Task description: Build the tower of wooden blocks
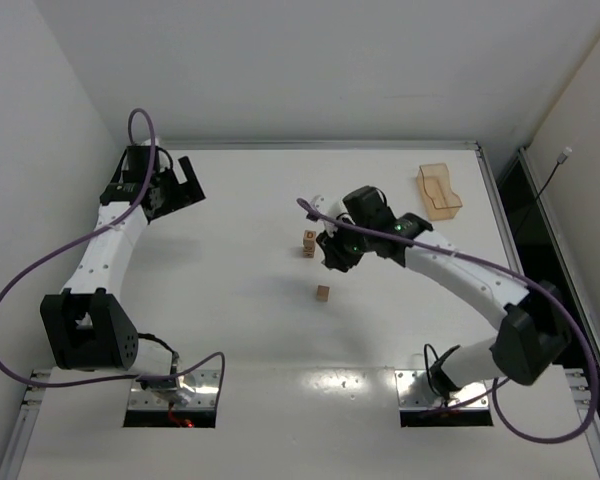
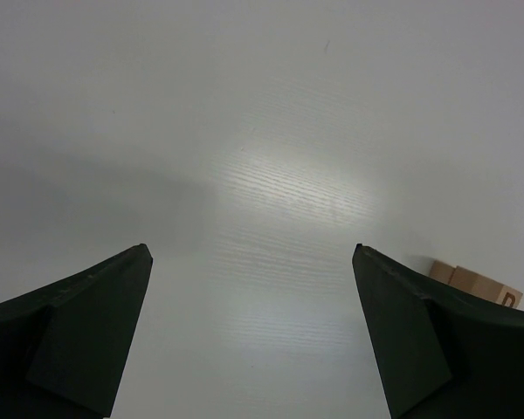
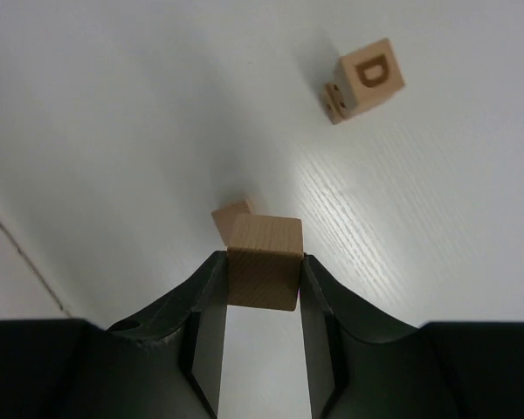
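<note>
- Right gripper [image 3: 262, 262]: fingers clamped on a plain cube [image 3: 262, 278], one finger pressed to each side face. The cube has light wood grain and no mark on the faces in view.
- In the overhead view the right gripper [image 1: 332, 258] sits mid-table and hides the cube it holds.
- The stack [image 1: 309, 243] stands just left of the right gripper in the overhead view, apart from it. The right wrist view shows the stack [image 3: 367, 80] with a dark "D" on the top cube and a second cube under it. I cannot tell if there are more.
- A loose block [image 1: 323, 293] lies alone on the table [image 1: 230, 330], nearer the arm bases than the stack. In the right wrist view a tan block [image 3: 231, 214] shows partly behind the held cube.
- Left gripper [image 1: 188, 182]: at the far left of the table, well apart from the blocks. Its wrist view shows the fingers wide apart with nothing between them [image 2: 251, 251].
- Tan cubes [image 2: 472, 284] peek out past the right-hand finger in the left wrist view, one with a dark mark.
- The tray [image 1: 439, 190] is translucent tan and sits at the far right of the table.
</note>
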